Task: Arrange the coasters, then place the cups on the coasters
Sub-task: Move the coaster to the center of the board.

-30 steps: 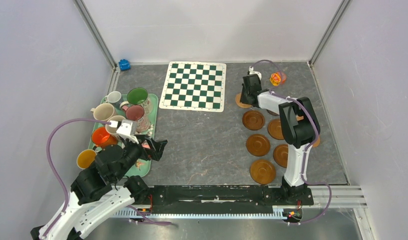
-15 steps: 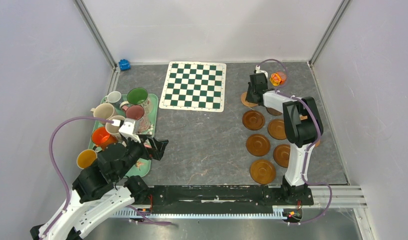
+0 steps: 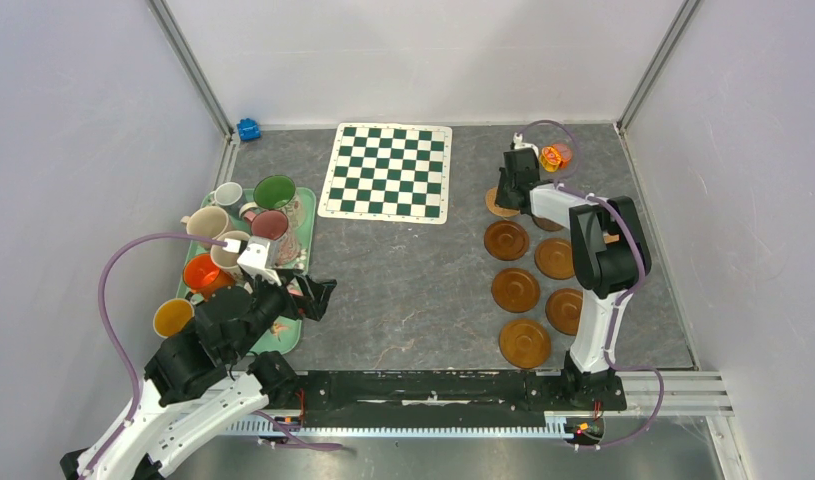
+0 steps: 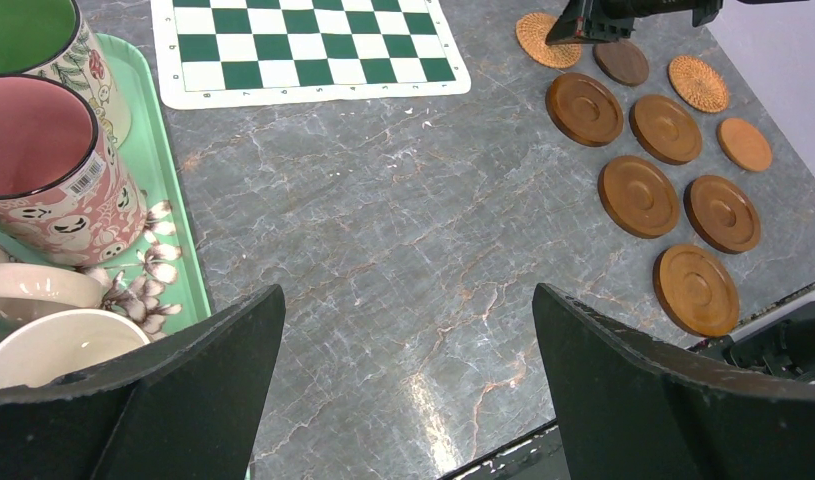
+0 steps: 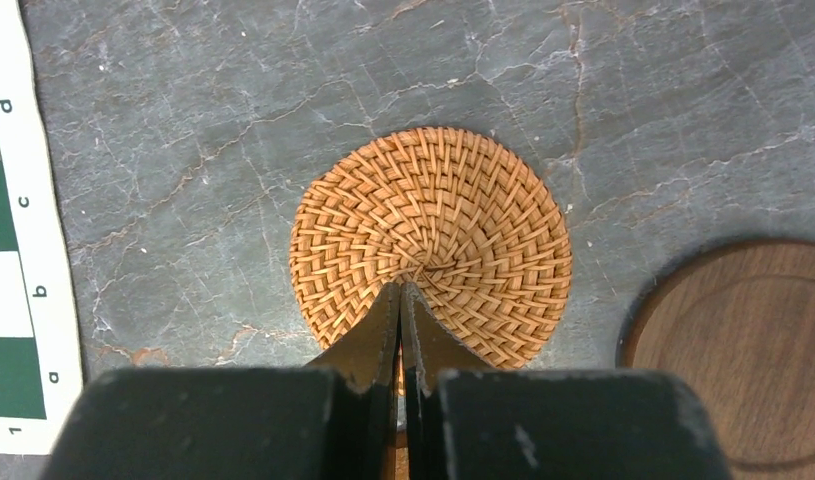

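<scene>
Pointing at woven coaster (image 5: 430, 235) near mat (image 5: 38, 200) edge, right end effector (image 5: 401, 292) together; left end effector (image 4: 405, 295) apart.

We overlook the whole desk (image 3: 423, 290) from above; both wrist views share the woven coaster (image 5: 430, 233), the right's close-up.

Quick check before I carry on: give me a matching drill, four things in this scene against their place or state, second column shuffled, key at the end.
Things:
1. left gripper
2. right gripper
3. pink mug
4. woven coaster

Place or state:
A. flat on the table, beside the chequered mat
B. jaws open, nothing between them
C. standing on the green tray
D. jaws shut

Pairs: 1-B, 2-D, 3-C, 4-A.
</scene>
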Robot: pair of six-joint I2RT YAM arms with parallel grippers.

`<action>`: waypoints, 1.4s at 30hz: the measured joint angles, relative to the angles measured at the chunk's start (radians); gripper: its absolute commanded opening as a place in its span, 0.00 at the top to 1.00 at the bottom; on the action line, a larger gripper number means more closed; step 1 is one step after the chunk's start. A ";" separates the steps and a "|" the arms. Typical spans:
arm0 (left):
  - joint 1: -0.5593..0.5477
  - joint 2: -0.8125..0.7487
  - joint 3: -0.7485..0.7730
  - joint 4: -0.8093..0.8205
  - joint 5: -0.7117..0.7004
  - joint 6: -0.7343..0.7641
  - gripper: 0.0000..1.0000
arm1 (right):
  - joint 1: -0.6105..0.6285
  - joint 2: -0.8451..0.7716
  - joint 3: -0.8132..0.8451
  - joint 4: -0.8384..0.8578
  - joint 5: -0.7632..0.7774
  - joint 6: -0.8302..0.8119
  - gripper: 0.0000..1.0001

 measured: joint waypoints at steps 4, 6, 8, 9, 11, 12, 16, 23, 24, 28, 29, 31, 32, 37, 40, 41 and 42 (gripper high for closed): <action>0.000 0.000 0.000 0.000 0.001 0.000 0.00 | -0.005 0.001 0.012 -0.014 -0.026 -0.034 1.00; 0.000 0.000 0.000 0.000 0.001 0.000 0.00 | -0.006 0.006 0.031 -0.039 -0.042 -0.050 1.00; 0.000 0.000 0.000 0.000 0.001 0.000 0.00 | -0.007 0.016 0.066 -0.082 -0.066 -0.068 0.99; 0.000 0.000 0.000 0.000 0.001 0.000 0.00 | -0.008 0.023 0.090 -0.103 -0.078 -0.075 0.97; 0.000 0.003 0.000 0.001 0.003 0.000 0.00 | -0.008 0.029 0.144 -0.143 -0.105 -0.089 0.94; 0.000 0.008 0.000 0.001 0.007 0.000 0.00 | -0.008 0.029 0.165 -0.151 -0.116 -0.091 0.91; 0.000 0.047 0.002 0.002 0.020 0.000 0.00 | -0.006 0.007 0.234 -0.173 -0.168 -0.097 0.80; 0.000 0.182 0.058 -0.003 0.008 0.000 0.00 | 0.035 -0.236 0.122 -0.203 -0.232 -0.082 0.51; 0.000 0.203 0.071 -0.006 0.000 0.000 0.00 | 0.045 -0.282 0.095 -0.205 -0.238 -0.082 0.41; 0.000 0.305 0.151 -0.024 -0.044 0.000 0.00 | 0.097 -0.481 -0.018 -0.200 -0.263 -0.087 0.21; 0.000 0.325 0.167 -0.029 -0.056 0.000 0.00 | 0.111 -0.525 -0.042 -0.200 -0.265 -0.087 0.13; 0.000 0.375 0.207 -0.052 -0.087 -0.001 0.00 | 0.137 -0.603 -0.084 -0.199 -0.265 -0.085 0.02; 0.000 0.405 0.232 -0.068 -0.102 -0.005 0.00 | 0.153 -0.642 -0.108 -0.195 -0.264 -0.085 0.02; 0.001 0.508 0.285 -0.111 -0.162 -0.032 0.00 | 0.268 -0.830 -0.291 -0.146 -0.254 -0.068 0.02; 0.028 0.565 0.296 -0.149 -0.219 -0.055 0.00 | 0.368 -0.921 -0.425 -0.132 -0.266 -0.051 0.02; 0.051 0.583 0.301 -0.162 -0.235 -0.058 0.00 | 0.394 -0.946 -0.466 -0.129 -0.271 -0.047 0.02; 0.080 0.599 0.309 -0.172 -0.247 -0.058 0.00 | 0.407 -0.965 -0.494 -0.129 -0.274 -0.043 0.02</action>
